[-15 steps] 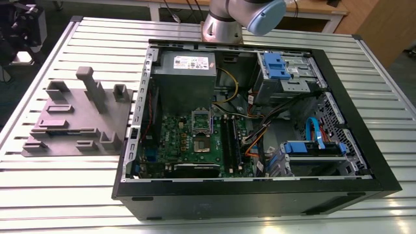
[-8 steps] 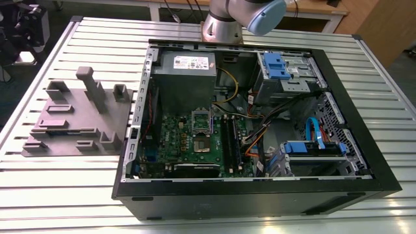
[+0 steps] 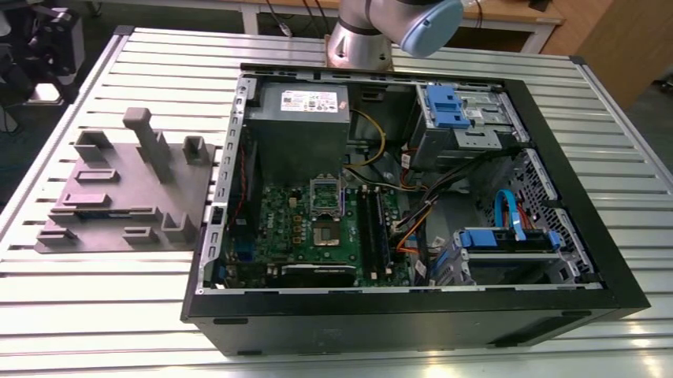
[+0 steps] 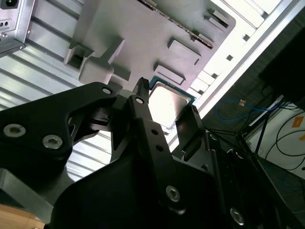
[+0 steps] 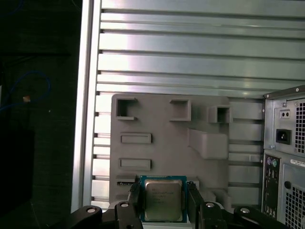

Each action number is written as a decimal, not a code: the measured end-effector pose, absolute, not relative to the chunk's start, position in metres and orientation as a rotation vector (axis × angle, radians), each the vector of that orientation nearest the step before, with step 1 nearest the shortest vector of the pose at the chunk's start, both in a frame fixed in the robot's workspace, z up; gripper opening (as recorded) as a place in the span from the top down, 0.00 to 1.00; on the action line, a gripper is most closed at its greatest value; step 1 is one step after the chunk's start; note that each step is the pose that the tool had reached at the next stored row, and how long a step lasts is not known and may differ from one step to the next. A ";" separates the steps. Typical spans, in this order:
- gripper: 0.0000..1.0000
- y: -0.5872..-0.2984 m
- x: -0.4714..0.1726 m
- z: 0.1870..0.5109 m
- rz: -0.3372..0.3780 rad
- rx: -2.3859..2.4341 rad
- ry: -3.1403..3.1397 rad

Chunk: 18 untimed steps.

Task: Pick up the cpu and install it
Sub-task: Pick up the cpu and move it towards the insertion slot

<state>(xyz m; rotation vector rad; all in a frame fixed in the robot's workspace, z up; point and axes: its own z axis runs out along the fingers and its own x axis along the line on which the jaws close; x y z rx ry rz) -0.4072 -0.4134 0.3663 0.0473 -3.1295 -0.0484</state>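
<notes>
First wrist view, tool (image 5: 164,191) clamped on cpu (image 5: 163,200), grey tray (image 5: 162,119) behind it

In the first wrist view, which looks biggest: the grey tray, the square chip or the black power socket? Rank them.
Largest to smallest:
1. grey tray
2. cpu, held in the pincer nearest the camera, so likely looking oversized
3. power socket on the computer case
</notes>
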 end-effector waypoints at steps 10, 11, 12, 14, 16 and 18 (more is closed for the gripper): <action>0.53 -0.413 -0.402 0.366 -0.048 0.047 -3.129; 0.53 -0.413 -0.402 0.366 -0.048 0.047 -3.129; 0.53 -0.413 -0.401 0.366 -0.048 0.047 -3.129; 0.53 -0.413 -0.400 0.366 -0.048 0.047 -3.129; 0.53 -0.413 -0.399 0.366 -0.048 0.047 -3.129; 0.53 -0.413 -0.398 0.366 -0.048 0.047 -3.129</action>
